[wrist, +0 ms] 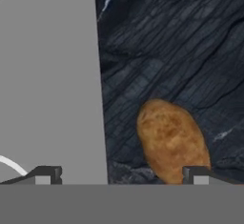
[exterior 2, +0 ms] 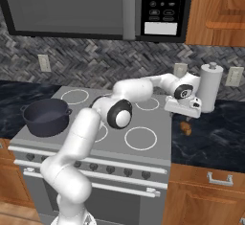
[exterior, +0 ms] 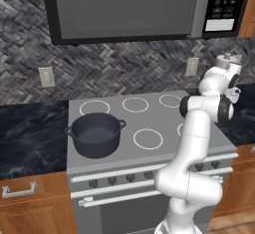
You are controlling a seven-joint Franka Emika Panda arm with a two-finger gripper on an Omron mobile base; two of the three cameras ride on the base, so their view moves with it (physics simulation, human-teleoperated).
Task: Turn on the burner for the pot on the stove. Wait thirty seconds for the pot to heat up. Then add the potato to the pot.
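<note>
The dark grey pot (exterior: 95,133) (exterior 2: 45,117) sits on the front-left ring of the stove (exterior: 149,118) (exterior 2: 119,123), with nothing inside it. The orange-brown potato (exterior 2: 185,129) (wrist: 172,139) lies on the black marble counter (wrist: 167,42) just right of the stove's edge. My gripper (exterior 2: 183,115) (wrist: 121,175) hangs open a little above the counter, straddling the stove's right edge. In the hand view the potato lies close to the right fingertip (wrist: 198,174), and nothing is held between the fingers.
A tall white paper towel roll (exterior 2: 210,87) stands on the counter just behind my hand. The microwave (exterior: 134,9) (exterior 2: 95,4) hangs above the stove. Dark knobs (exterior: 129,178) (exterior 2: 115,170) line the stove front above the bar handle. Wood cabinets flank the stove.
</note>
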